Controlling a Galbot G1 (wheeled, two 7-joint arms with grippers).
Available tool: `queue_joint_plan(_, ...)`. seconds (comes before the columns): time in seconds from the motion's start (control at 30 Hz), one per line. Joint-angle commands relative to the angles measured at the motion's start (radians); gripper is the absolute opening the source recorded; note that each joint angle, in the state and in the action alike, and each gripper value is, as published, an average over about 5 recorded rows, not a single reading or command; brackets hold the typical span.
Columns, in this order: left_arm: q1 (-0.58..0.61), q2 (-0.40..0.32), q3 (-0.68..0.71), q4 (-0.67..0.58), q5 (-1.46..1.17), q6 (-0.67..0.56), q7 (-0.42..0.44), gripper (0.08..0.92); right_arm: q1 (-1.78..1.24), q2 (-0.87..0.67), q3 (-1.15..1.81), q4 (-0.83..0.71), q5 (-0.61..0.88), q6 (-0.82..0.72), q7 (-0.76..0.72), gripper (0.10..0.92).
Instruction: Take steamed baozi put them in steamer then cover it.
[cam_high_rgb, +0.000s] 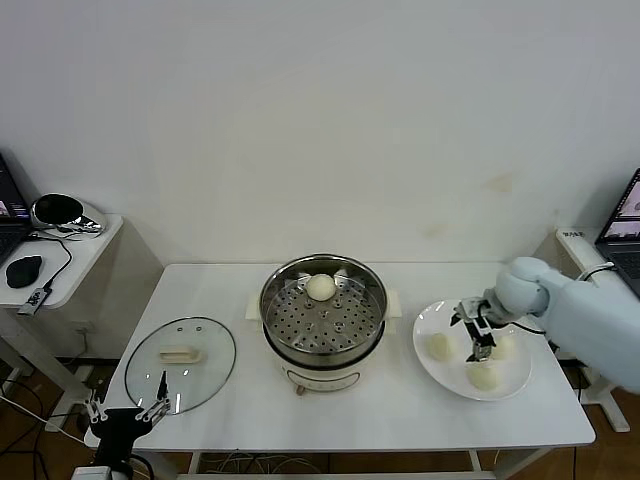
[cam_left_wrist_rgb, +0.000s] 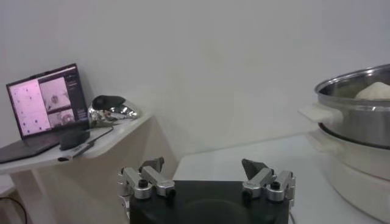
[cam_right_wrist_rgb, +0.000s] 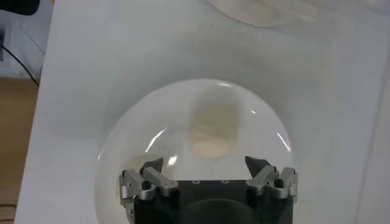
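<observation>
Left pincer (cam_high_rgb: 127, 409) gapes empty beside cover (cam_high_rgb: 180, 364), whose handle (cam_high_rgb: 181, 354) lies crosswise.

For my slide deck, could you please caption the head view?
Right end effector open above three plated baozi; one in steamer.

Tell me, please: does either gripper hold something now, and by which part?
Nothing is held. The right gripper hangs open over the plate among three baozi; the left gripper waits open at the table's front edge.
</observation>
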Motion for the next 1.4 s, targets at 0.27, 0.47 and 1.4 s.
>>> queue_joint_plan(0.27, 0.012, -0.002, -0.014, -0.007, -0.002, 0.0, -0.001, 0.823, -0.096, 0.201, 0.095, -0.246, -0.086, 0.039, -0.005, 0.823)
queue_joint_plan(0.47, 0.006, -0.001, -0.015, -0.003, -0.003, 0.001, -0.001, 0.823, -0.096, 0.21, 0.1, -0.277, -0.099, 0.038, -0.006, 0.823)
queue_joint_plan(1.4, -0.001, 0.015, -0.011, -0.011, -0.019, 0.012, -0.001, 0.823, 0.423, 0.022, -0.161, 0.005, 0.247, -0.089, -0.071, 0.6)
